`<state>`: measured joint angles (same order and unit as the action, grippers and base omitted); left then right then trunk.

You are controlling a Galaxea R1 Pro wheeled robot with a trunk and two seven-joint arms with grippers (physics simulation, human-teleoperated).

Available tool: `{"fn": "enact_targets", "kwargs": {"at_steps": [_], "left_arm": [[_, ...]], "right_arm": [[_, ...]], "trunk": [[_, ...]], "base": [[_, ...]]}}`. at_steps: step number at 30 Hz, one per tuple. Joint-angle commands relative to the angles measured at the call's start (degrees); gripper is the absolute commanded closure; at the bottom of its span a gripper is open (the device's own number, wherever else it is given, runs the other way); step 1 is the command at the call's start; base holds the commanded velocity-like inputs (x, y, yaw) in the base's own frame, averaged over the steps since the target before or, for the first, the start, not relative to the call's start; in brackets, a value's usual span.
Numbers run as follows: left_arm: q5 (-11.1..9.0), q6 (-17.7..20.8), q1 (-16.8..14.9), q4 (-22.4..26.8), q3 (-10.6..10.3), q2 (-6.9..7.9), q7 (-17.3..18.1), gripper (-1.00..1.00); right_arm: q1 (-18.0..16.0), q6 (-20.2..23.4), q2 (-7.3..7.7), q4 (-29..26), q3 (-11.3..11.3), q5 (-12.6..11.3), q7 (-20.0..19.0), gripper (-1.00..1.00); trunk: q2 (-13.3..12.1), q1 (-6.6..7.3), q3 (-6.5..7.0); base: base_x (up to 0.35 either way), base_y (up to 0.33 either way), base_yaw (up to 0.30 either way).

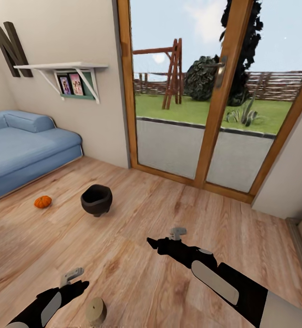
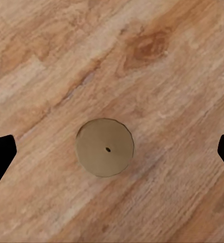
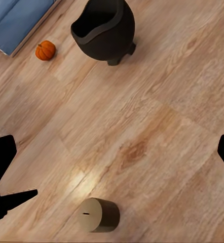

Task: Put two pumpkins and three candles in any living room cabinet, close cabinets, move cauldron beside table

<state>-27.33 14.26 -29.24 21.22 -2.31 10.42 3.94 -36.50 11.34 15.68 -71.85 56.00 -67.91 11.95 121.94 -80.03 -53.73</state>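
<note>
Living room floor (image 1: 178, 255) with cauldron, pumpkin and candle, both arms extended.

Behind, a glazed wooden door (image 1: 214, 105) onto a garden; at the wall, a blue sofa (image 1: 23, 146) under a white shelf (image 1: 62, 66). On the planks near the sofa, black cauldron (image 1: 96, 199) upright on its short feet, mouth open; just beyond it toward the sofa, but apart, one small orange pumpkin (image 1: 43, 202). Lower, left end effector (image 1: 74, 279) hovering above a beige candle (image 1: 96, 311) standing upright on the floor, fingers spread wide to either side, released, clear of the candle (image 2: 105, 147). Right end effector (image 1: 166, 241) likewise spread open, grasping nothing, over bare planks, well apart from the cauldron (image 3: 103, 29), pumpkin (image 3: 45, 50) and candle (image 3: 99, 215).
</note>
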Motion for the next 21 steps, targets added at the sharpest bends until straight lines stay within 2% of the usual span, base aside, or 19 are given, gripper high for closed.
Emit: {"fn": "enact_targets", "kwargs": {"at_steps": [1, 10, 12, 17, 21], "left_arm": [[-0.4, 0.2, 0.0, 0.1, -0.2, 0.04, 0.0, -1.00], [-0.3, 0.2, 0.0, 0.1, -0.2, 0.04, 0.1, -1.00], [0.4, -0.2, 0.0, 0.1, -0.4, -0.13, 0.4, -1.00], [3.4, -1.7, 0.1, 0.1, -2.6, -0.82, 6.2, -1.00], [4.1, -1.9, 0.0, 0.1, -3.1, -1.60, 7.3, -1.00]], "right_arm": [[-0.1, 0.0, 0.05, -0.1, 0.1, -0.4, 0.4, -1.00], [-0.1, 0.1, 0.05, -0.1, 0.2, -0.2, 0.4, -1.00], [-0.1, 0.1, 0.05, -0.1, 0.2, -0.2, 0.4, -1.00], [-0.1, -0.1, 0.05, 0.0, 0.2, -0.2, 0.3, -1.00], [-0.1, -0.2, 0.13, 0.0, 0.1, -0.2, 0.2, -1.00]], "trunk": [[0.4, -0.22, -0.24], [4.1, -2.19, -1.85], [4.9, -2.63, -2.21], [6.9, -3.73, -3.11], [8.5, -4.61, -3.83]], "base": [[0.000, 0.000, 0.232], [0.000, 0.000, 0.256], [0.000, 0.000, 0.262], [0.000, 0.000, 0.262], [0.000, 0.000, 0.201]]}}
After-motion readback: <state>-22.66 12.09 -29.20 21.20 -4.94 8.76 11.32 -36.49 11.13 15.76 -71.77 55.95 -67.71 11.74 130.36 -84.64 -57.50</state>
